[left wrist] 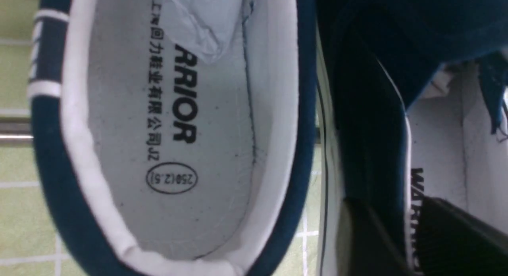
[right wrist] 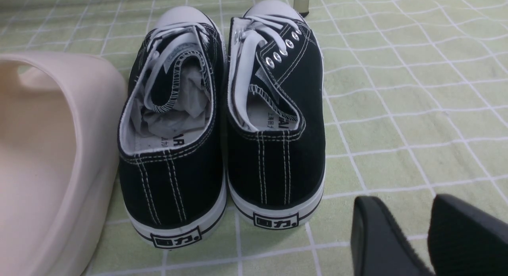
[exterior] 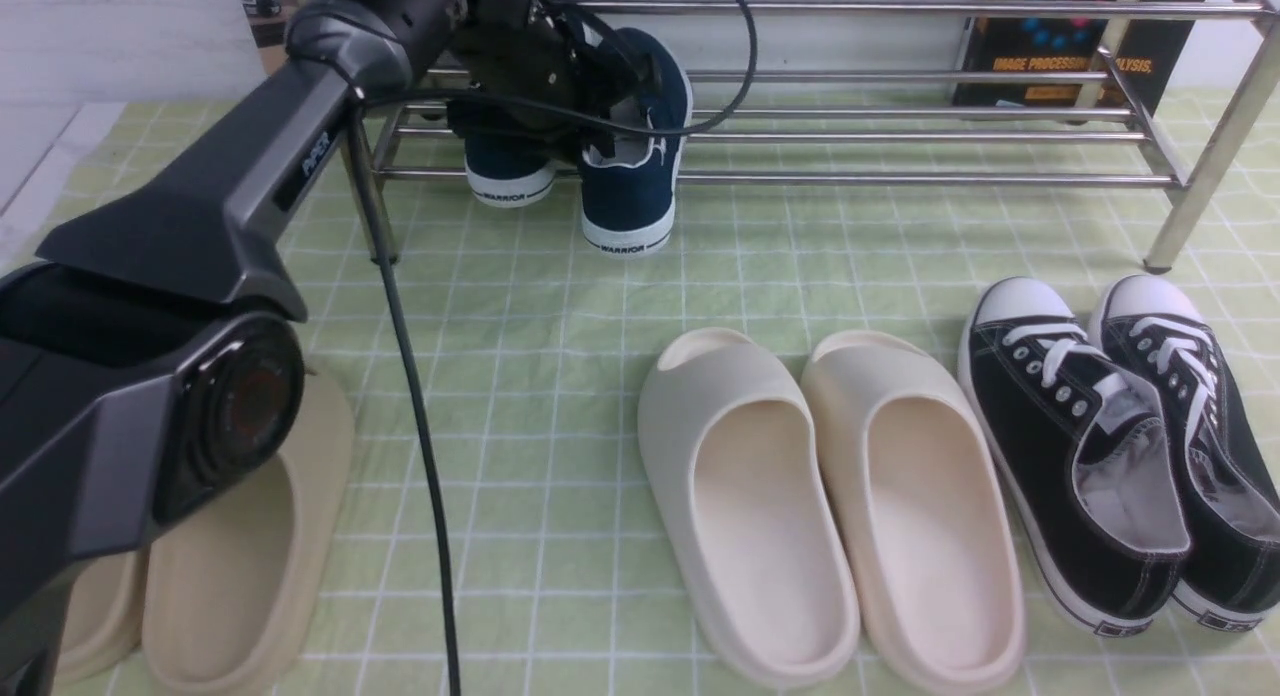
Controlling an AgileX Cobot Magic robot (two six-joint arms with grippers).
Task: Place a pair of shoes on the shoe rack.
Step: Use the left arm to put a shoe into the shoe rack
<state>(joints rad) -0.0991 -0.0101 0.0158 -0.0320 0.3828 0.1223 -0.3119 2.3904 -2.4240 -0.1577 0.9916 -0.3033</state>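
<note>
Navy shoes (exterior: 630,191) rest on rack (exterior: 900,136), one collar between left claw's (left wrist: 397,204) fingers (left wrist: 369,244).

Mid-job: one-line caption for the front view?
Left arm stretched over the pair of shoes at the left end of the shoe rack; cream slides and black sneakers wait on the checked cloth.

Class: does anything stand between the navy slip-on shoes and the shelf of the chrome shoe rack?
Nothing visible does. Both navy slip-on shoes are already at the left end of the shoe rack, toes in over its bars and heels overhanging the front bar.
</note>
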